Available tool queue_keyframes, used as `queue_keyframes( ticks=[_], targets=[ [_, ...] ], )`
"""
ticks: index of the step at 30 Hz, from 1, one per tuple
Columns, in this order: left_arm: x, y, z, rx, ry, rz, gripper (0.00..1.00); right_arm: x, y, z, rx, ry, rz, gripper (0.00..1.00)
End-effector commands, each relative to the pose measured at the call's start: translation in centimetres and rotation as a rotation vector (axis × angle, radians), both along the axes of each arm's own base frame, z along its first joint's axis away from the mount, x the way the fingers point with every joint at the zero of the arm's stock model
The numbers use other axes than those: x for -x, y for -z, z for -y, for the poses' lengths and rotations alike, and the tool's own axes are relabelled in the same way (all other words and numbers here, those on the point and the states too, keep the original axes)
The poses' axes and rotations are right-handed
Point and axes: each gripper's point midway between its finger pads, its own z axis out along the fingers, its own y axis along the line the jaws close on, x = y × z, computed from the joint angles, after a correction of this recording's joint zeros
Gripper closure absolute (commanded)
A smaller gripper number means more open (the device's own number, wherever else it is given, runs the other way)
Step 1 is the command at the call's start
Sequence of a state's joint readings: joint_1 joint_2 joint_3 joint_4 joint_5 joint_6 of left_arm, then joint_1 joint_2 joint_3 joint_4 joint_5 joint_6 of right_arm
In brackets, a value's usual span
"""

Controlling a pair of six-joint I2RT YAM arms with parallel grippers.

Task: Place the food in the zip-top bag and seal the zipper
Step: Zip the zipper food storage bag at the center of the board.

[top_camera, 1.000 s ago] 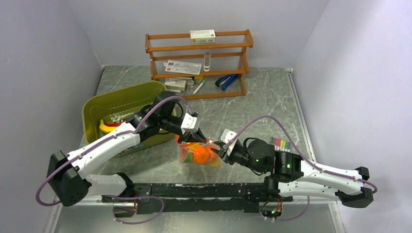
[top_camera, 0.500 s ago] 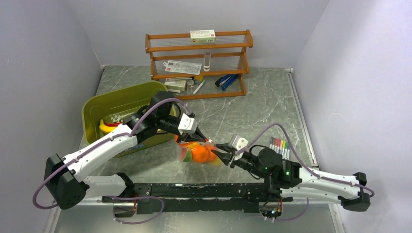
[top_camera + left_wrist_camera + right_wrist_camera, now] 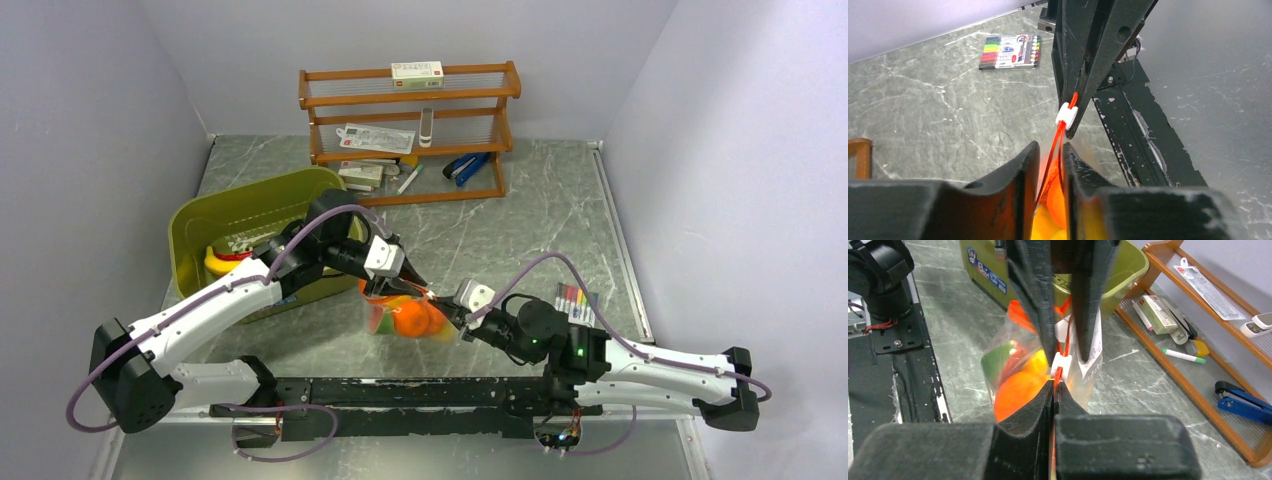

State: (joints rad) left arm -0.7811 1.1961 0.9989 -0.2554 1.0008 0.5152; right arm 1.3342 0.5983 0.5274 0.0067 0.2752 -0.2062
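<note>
The clear zip-top bag (image 3: 392, 318) stands on the table with the food inside: an orange round (image 3: 1015, 392), a green piece (image 3: 998, 357) and a yellow piece (image 3: 1038, 362). Its orange-red zipper (image 3: 1052, 150) runs between both grippers. My left gripper (image 3: 1050, 150) is open around the strip's left end, fingers only a narrow gap apart, both strip halves between them. My right gripper (image 3: 1054, 382) is shut on the strip just behind the white tab (image 3: 1060, 361). From above, the left gripper (image 3: 415, 286) and right gripper (image 3: 452, 312) face each other over the bag's top.
An olive-green tub (image 3: 215, 215) holding a banana (image 3: 215, 262) stands left of the bag. At the back is a wooden rack (image 3: 410, 130) with packets and a blue stapler (image 3: 465, 167). A marker pack (image 3: 577, 297) lies to the right. A black rail (image 3: 400, 395) runs along the near edge.
My right gripper has closed on the zipper behind the white tab. The left gripper's fingers have eased apart slightly. The bag stays in place.
</note>
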Motion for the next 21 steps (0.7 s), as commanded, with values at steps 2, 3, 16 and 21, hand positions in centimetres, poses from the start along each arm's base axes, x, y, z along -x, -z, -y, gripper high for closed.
queue_keyframes(
  ticks=[2, 3, 16, 21],
  targets=[
    [1.0, -2.1, -0.2, 0.063, 0.041, 0.055, 0.51, -0.1, -1.8, -0.2, -0.028, -0.01, 0.043, 1.0],
    [1.5, -2.4, -0.4, 0.067, 0.064, 0.058, 0.44, 0.0, -1.8, -0.3, -0.027, -0.018, 0.046, 1.0],
    [2.9, -3.9, -0.3, 0.112, 0.164, 0.054, 0.5, 0.4, -2.2, -1.0, -0.02, -0.052, 0.06, 1.0],
    [2.8, -3.3, -0.2, 0.102, 0.161, 0.037, 0.57, 0.5, -2.3, -1.4, -0.023, -0.066, 0.056, 1.0]
  ],
)
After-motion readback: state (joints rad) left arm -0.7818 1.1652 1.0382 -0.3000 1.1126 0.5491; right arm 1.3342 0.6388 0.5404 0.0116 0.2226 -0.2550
